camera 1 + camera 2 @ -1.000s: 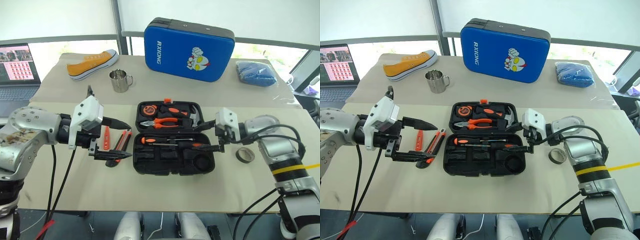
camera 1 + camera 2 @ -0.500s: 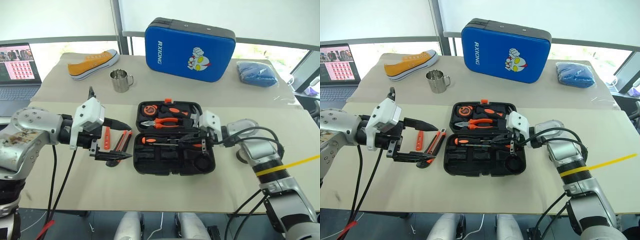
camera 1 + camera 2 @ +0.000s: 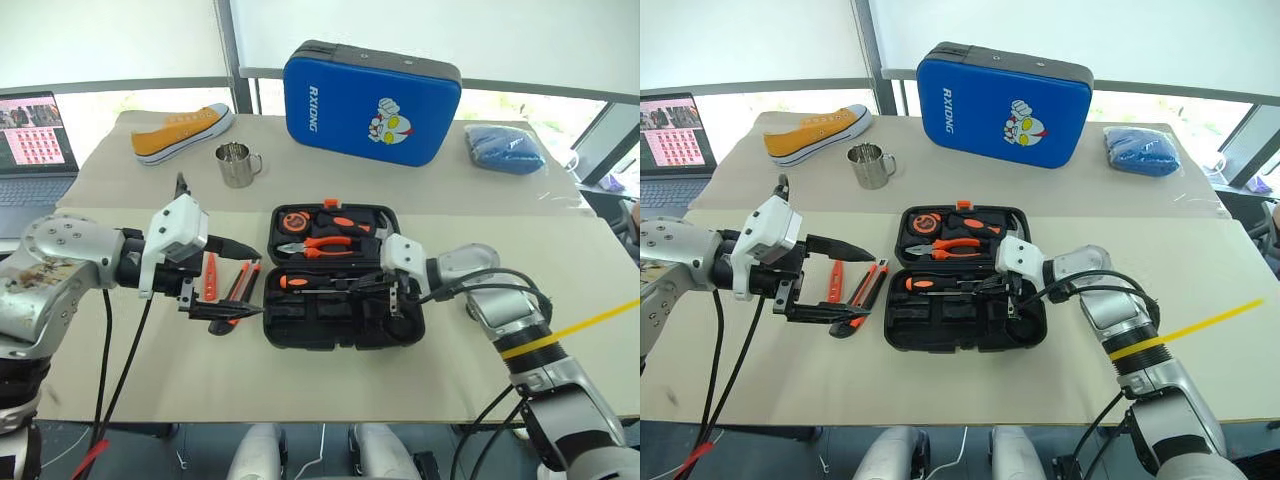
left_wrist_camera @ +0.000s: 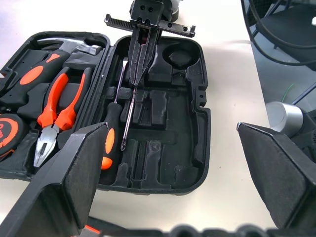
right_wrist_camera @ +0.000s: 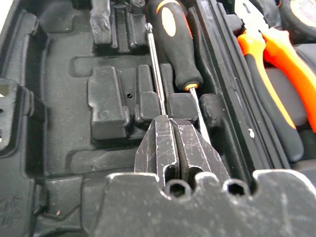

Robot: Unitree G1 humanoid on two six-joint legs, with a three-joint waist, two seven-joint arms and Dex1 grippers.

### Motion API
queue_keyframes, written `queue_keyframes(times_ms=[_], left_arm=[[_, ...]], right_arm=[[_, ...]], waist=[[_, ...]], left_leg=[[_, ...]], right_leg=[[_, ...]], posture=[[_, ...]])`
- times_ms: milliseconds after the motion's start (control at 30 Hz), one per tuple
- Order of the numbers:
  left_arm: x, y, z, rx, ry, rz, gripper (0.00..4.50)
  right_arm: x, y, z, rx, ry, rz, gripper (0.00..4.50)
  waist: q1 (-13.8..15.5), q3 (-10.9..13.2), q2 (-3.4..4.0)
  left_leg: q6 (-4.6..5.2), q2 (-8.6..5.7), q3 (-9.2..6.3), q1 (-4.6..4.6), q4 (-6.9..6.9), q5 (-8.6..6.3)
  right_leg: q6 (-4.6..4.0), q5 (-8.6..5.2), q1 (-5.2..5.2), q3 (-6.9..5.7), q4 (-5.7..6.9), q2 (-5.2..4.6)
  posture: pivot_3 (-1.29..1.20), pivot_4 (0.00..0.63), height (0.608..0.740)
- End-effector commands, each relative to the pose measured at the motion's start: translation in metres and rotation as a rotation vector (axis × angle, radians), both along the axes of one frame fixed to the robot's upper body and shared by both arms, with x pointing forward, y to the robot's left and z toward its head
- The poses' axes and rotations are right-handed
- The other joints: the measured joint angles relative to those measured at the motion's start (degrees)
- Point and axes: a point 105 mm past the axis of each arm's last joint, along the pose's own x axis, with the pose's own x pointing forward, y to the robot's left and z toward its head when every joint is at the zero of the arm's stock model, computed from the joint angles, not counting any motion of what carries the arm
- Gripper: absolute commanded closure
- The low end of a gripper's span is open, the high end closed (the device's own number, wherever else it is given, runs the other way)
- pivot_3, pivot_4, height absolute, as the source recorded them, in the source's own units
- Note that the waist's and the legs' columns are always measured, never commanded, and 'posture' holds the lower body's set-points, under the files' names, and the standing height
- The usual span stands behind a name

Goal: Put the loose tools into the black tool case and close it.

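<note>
right gripper (image 5: 170,143): fingers clenched together over the open black moulded plastic tool case (image 3: 345,290) – nothing gripped, far as I can see
left gripper (image 3: 225,280): spread wide, empty – hovering above the orange-black utility knife (image 3: 240,285) beside the case

I see a blue zip case (image 3: 371,101) standing upright, a metal mug (image 3: 236,164) beside a yellow shoe (image 3: 183,130), a laptop (image 3: 34,150), and a blue cloth (image 3: 505,148) beyond.

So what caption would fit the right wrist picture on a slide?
Right gripper, shut on a screwdriver shaft, over the open black tool case.
</note>
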Motion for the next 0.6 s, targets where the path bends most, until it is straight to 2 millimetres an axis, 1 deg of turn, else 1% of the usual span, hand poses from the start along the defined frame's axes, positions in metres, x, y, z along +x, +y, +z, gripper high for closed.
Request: queue_keyframes(times_ms=[33,100,133,167,200,233,300,333,367,400,467,500,567,600], left_arm=[[-0.003,0.004,0.001,0.003,-0.024,0.02,0.0],[-0.002,0.015,-0.001,-0.003,-0.019,0.101,0.0],[0.0,0.024,-0.004,0.0,-0.018,0.167,0.0],[0.002,0.039,-0.007,0.004,-0.016,0.264,0.0],[0.002,0.052,-0.011,0.009,-0.017,0.343,0.0],[-0.001,0.068,-0.015,0.015,-0.008,0.426,0.0],[-0.012,0.095,-0.024,0.032,0.013,0.551,0.0],[-0.018,0.105,-0.027,0.042,0.019,0.593,0.0],[-0.024,0.118,-0.032,0.055,0.028,0.653,0.0],[-0.032,0.135,-0.038,0.078,0.041,0.736,0.0],[-0.046,0.161,-0.047,0.107,0.067,0.877,0.0],[-0.051,0.168,-0.049,0.11,0.075,0.923,0.0],[-0.052,0.173,-0.05,0.093,0.093,0.99,0.0],[-0.05,0.172,-0.05,0.091,0.097,1.009,0.0]], right_arm=[[-0.008,0.002,0.034,0.16,0.017,0.003,4.43],[-0.015,-0.005,0.066,0.25,0.025,-0.011,4.43],[-0.021,-0.009,0.082,0.288,0.024,-0.003,4.18],[-0.031,-0.013,0.097,0.316,0.03,0.022,3.9],[-0.041,-0.016,0.106,0.327,0.033,0.05,3.75],[-0.051,-0.017,0.114,0.33,0.032,0.082,3.34],[-0.066,-0.018,0.122,0.327,0.029,0.125,2.68],[-0.07,-0.018,0.125,0.325,0.027,0.136,2.31],[-0.074,-0.018,0.127,0.325,0.028,0.147,2.03],[-0.079,-0.018,0.13,0.325,0.03,0.16,1.65],[-0.086,-0.017,0.132,0.324,0.034,0.178,1.01],[-0.088,-0.017,0.132,0.324,0.034,0.18,0.72],[-0.09,-0.015,0.131,0.325,0.031,0.178,0.1],[-0.091,-0.014,0.131,0.327,0.032,0.177,0.1]], waist=[[0.0,0.0,0.05],[0.0,0.1,0.06],[0.0,0.1,0.07],[0.1,0.1,0.08],[0.1,0.1,0.11],[0.0,0.1,0.14],[-0.1,0.1,0.12],[-0.2,0.1,0.09],[-0.2,0.2,0.08],[-0.2,0.2,0.08],[-0.1,0.2,0.08],[-0.1,0.2,0.08],[0.5,0.2,0.05],[0.7,0.2,0.03]], left_leg=[[0.0,0.01,-0.01,-0.03,-0.02,0.0],[0.0,0.01,-0.02,-0.25,0.0,0.0],[-0.03,0.06,0.02,-0.48,0.02,0.02],[-0.05,0.03,0.01,-0.6,0.04,0.03],[-0.05,0.04,0.0,-0.61,0.03,0.03],[-0.05,0.06,-0.01,-0.62,0.0,0.03],[0.01,0.12,-0.03,-0.56,-0.09,-0.01],[0.01,0.15,-0.03,-0.5,-0.13,-0.02],[0.01,0.18,-0.03,-0.44,-0.16,-0.02],[0.01,0.17,-0.01,-0.39,-0.18,-0.02],[0.0,0.16,0.05,-0.36,-0.17,-0.01],[0.0,0.16,0.06,-0.36,-0.17,-0.01],[0.0,0.14,0.09,-0.35,-0.16,-0.01],[-0.01,0.14,0.07,-0.35,-0.14,-0.01]], right_leg=[[0.0,0.0,-0.02,0.0,-0.01,-0.01],[-0.01,0.0,-0.25,0.01,0.04,-0.02],[-0.01,0.01,-0.58,0.07,0.17,-0.06],[-0.01,0.01,-0.73,0.08,0.29,-0.09],[-0.01,0.01,-0.75,0.06,0.29,-0.11],[-0.01,0.01,-0.76,0.05,0.28,-0.12],[-0.01,0.0,-0.76,-0.02,0.26,-0.15],[-0.04,-0.01,-0.72,-0.07,0.25,-0.16],[-0.07,-0.03,-0.69,-0.1,0.23,-0.17],[-0.12,-0.06,-0.64,-0.12,0.2,-0.2],[-0.13,-0.06,-0.64,-0.12,0.2,-0.27],[-0.14,-0.07,-0.64,-0.12,0.2,-0.29],[-0.13,-0.07,-0.63,-0.13,0.19,-0.32],[-0.13,-0.07,-0.61,-0.16,0.17,-0.33]], posture=[[0.0,0.15,0.739],[0.0,0.15,0.739],[0.0,0.15,0.739],[0.0,0.15,0.739],[0.0,0.15,0.739],[0.0,0.15,0.739],[0.0,0.15,0.739],[0.0,0.15,0.739],[0.0,0.15,0.739],[0.0,0.15,0.739],[0.0,0.15,0.739],[0.0,0.15,0.739],[0.0,0.15,0.739],[0.0,0.15,0.739]])
